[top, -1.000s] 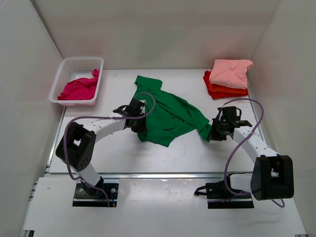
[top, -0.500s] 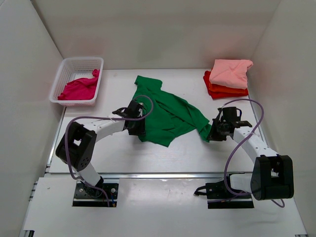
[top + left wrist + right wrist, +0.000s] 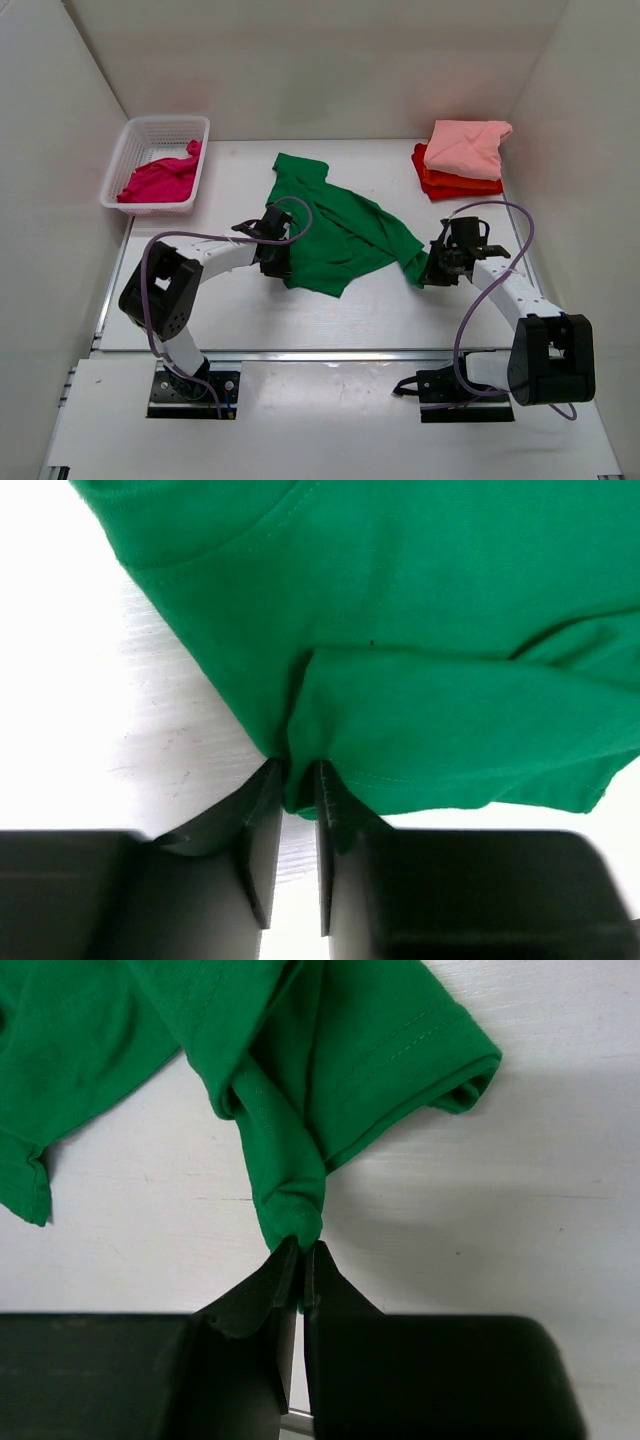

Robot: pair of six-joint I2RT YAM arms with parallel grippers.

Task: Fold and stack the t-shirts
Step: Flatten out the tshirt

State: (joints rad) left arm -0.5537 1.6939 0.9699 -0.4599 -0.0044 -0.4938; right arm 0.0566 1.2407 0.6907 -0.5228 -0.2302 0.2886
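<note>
- As you look down from above, your green shirt (image 3: pixel 340 235) lies rumpled and spread out on the middle of the table (image 3: pixel 250 310), between the two arms.
- Your left gripper (image 3: pixel 295 790) is at the shirt's near-left edge. Its fingers (image 3: pixel 262 820) are nearly together, pinching a small fold of the green hem.
- Your right gripper (image 3: pixel 302 1260) is at the shirt's right end, beside a sleeve. Its fingers (image 3: pixel 325 1285) are clenched on a twisted tail of green cloth.
- At the far left you have the basket (image 3: pixel 120 165), with a crumpled magenta shirt (image 3: pixel 160 180) inside it.
- At the far right corner you have a folded salmon shirt (image 3: pixel 465 145) on top of a folded orange-red shirt (image 3: pixel 450 185), well apart from the green one.
</note>
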